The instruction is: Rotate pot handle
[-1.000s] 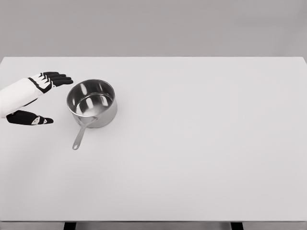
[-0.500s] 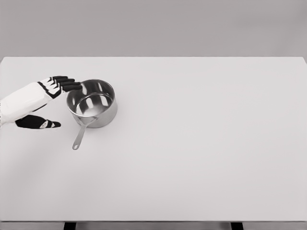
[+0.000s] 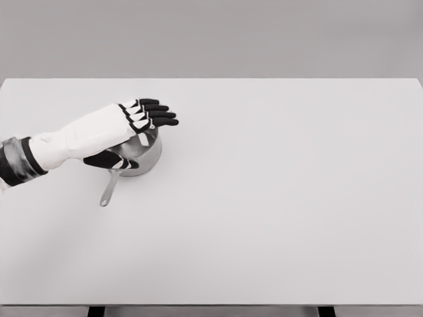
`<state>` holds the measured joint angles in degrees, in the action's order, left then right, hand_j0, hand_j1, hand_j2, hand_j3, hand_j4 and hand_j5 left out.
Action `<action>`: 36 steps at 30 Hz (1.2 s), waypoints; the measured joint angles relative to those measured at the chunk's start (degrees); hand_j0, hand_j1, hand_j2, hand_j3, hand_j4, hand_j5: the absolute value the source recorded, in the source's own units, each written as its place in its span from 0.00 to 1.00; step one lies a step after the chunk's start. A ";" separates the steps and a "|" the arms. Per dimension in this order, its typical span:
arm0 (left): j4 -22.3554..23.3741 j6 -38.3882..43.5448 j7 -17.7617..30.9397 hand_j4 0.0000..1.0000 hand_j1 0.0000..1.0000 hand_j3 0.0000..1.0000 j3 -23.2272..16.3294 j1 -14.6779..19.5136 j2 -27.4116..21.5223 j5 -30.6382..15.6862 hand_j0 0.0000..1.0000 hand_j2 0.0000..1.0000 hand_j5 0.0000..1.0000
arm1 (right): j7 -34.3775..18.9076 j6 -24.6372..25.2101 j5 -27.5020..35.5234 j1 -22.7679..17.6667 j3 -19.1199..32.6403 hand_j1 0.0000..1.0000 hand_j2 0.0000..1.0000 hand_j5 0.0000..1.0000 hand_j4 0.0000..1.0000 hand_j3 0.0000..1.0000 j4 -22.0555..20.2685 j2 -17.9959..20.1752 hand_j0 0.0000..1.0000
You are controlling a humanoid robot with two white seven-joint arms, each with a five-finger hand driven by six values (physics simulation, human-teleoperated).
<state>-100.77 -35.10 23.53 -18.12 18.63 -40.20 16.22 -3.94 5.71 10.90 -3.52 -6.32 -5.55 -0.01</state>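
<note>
white table [image 3: 277, 198] fills the view. on its left side sits a shiny pot [image 3: 140, 155], its handle [image 3: 108, 188] pointing toward the robot. the left hand [image 3: 122, 129] hovers flat over the pot, fingers [image 3: 158, 113] straight, holding nothing.

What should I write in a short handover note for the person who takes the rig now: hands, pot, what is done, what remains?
Left hand: open, fingers extended, hovering over the pot, hiding most of it. No grasp visible.
Right hand: not in view.
Pot: on the table, left side, upright; handle points toward the near-left.
Done: hand brought over the pot.
Left: take hold of the handle and rotate it; it looks untouched.
</note>
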 measured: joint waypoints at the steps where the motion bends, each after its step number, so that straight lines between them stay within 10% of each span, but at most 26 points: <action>1: -0.01 -0.01 0.17 1.00 1.00 1.00 -0.92 0.09 0.40 1.11 1.00 1.00 1.00 | 0.00 0.00 0.00 0.00 0.00 1.00 1.00 1.00 1.00 1.00 -0.02 0.00 1.00; 23: 4.70 -0.03 3.81 1.00 1.00 1.00 -3.78 -1.58 4.16 12.18 1.00 1.00 1.00 | 0.00 0.00 0.00 0.00 0.00 1.00 1.00 1.00 1.00 1.00 -0.01 0.00 1.00; 36: 4.46 -0.03 3.74 1.00 1.00 1.00 -3.21 -2.81 -2.08 12.07 1.00 1.00 1.00 | 0.00 0.00 0.00 0.00 0.00 1.00 1.00 1.00 1.00 1.00 -0.02 0.00 1.00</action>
<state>-96.31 -35.13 27.27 -21.33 15.82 -42.28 28.29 -3.94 5.71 10.90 -3.52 -6.32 -5.57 -0.01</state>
